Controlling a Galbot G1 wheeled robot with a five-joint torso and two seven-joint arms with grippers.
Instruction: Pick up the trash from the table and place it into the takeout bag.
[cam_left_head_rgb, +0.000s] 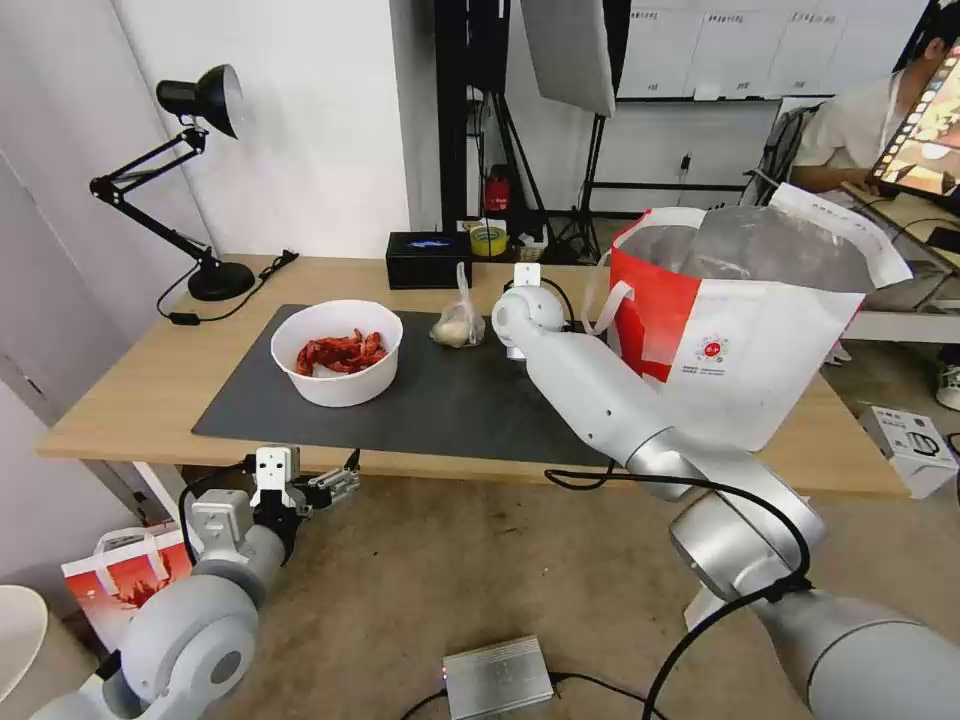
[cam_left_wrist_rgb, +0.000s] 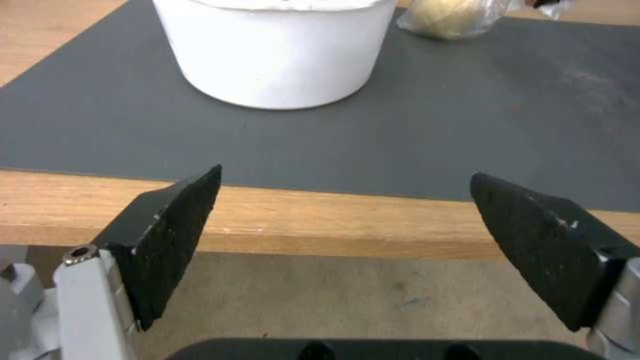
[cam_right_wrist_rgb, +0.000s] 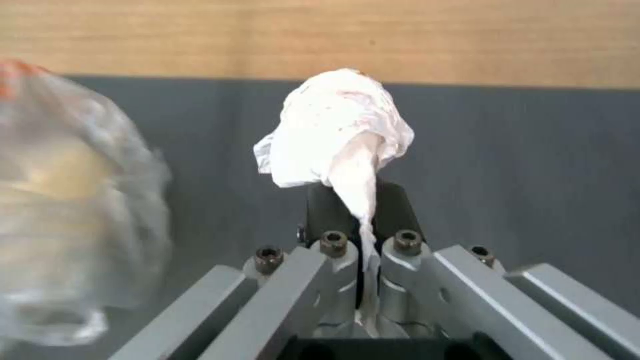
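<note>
Item: crumpled tissue, white with faint reddish flecks, bunched into a loose ball with a twisted tail. I judge it nearly weightless, soft and easily torn or dropped; the tail is the sensible place to hold it.

Location: above the grey mat on the counter, beside the knotted clear bag.

My right end effector is pressed together, pinching that tail. My left end effector waits spread wide at the counter's near edge, facing the white bowl.

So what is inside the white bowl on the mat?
The white bowl holds red crayfish shells heaped in its middle. Whatever lies beneath the heap is covered and cannot be made out.
</note>
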